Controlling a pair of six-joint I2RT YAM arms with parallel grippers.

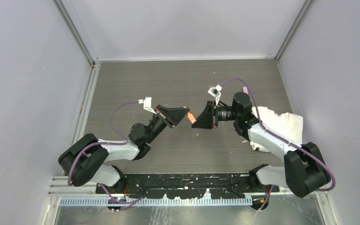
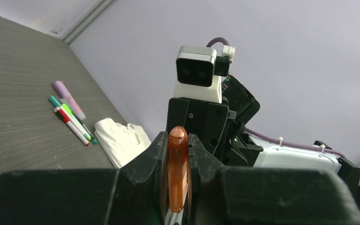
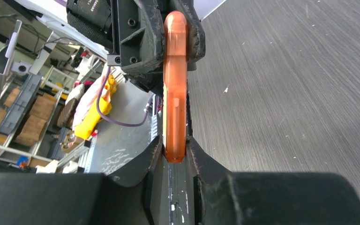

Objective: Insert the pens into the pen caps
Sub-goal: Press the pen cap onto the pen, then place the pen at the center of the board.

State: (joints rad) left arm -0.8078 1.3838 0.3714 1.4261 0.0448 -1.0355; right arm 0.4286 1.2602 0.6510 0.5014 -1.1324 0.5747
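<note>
The left end effector (image 1: 186, 112) and right end effector (image 1: 198, 123) are clamping one orange pen cap (image 1: 191, 117) between them, mid-frame above the desk (image 1: 168, 79). Loose pens (image 2: 70, 121) and a white cloth (image 2: 121, 140) are lying close together at the left wrist view's left, and walls (image 1: 28, 93) are bounding the open upper desk.

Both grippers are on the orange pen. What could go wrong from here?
The left gripper and right gripper both clamp the orange pen in mid-air: a skewed push could bend it or pop it loose.
Seating is hidden: releasing might drop a part.
The right arm hangs over the white cloth beside the spare pens: pulling back could scatter them.
</note>
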